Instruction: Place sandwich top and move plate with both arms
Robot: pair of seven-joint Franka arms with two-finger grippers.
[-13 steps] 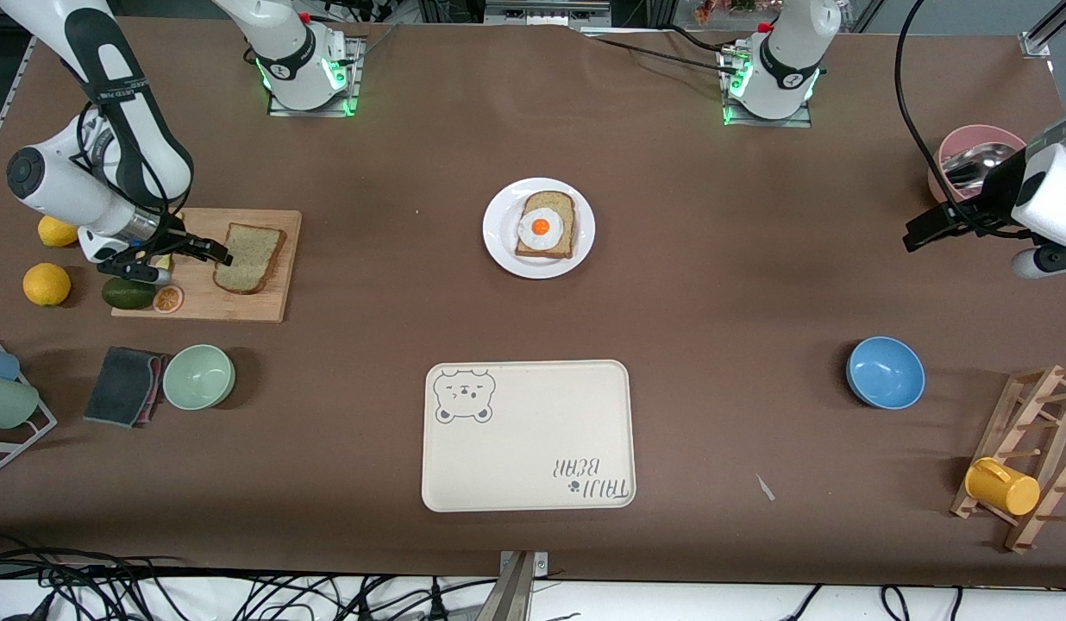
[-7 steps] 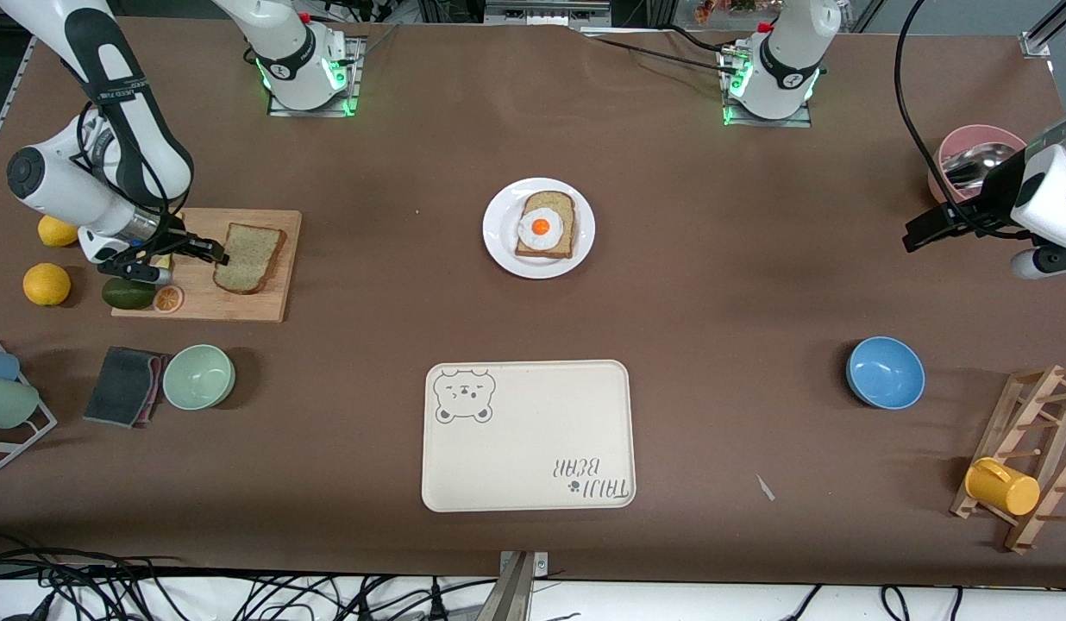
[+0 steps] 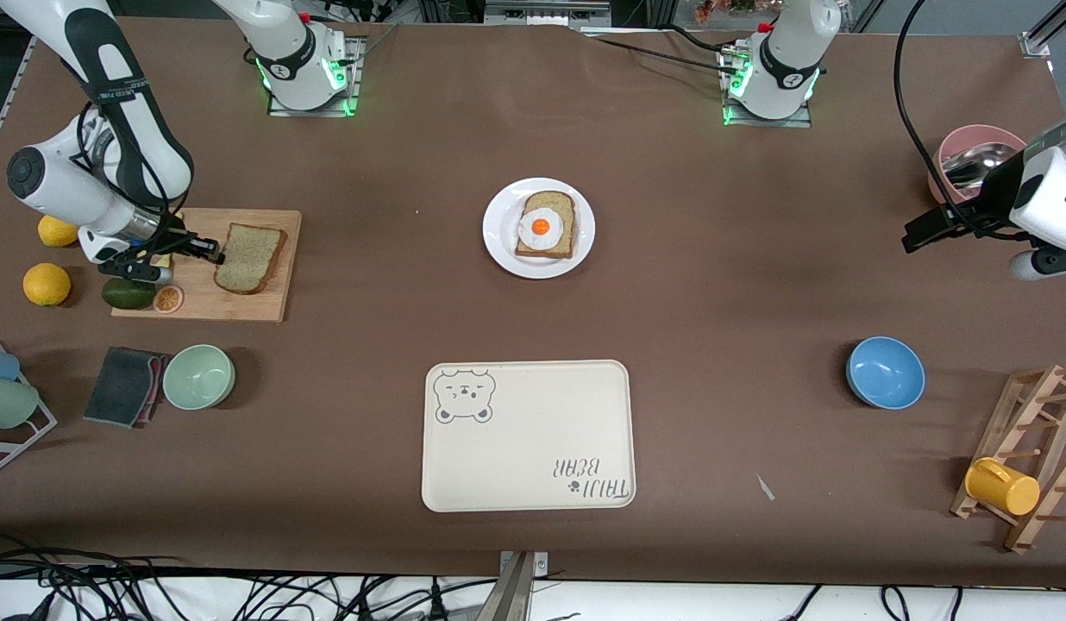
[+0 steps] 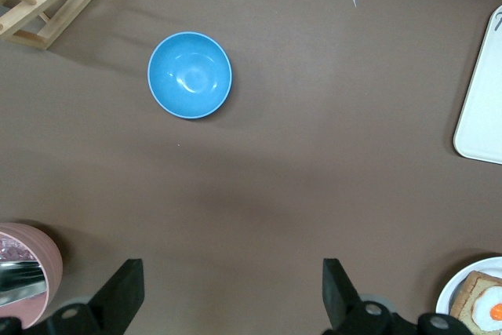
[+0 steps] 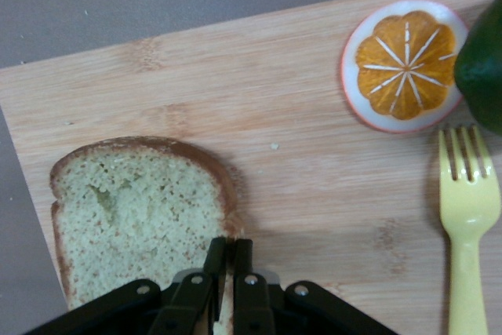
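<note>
One sandwich top (image 3: 249, 257) lies flat on the cutting board (image 3: 266, 304) at the right arm's end of the table, its edge pinched between the closed fingers of the right gripper (image 5: 227, 260). The plate (image 3: 498, 246) sits mid-table, well apart. The left gripper (image 4: 229, 292) waits, spread wide, near the pink cup (image 3: 951, 151).

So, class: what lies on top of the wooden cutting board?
On the cutting board lie the sandwich top, an orange slice and a yellow fork. The right gripper hides part of the bread's edge.
</note>
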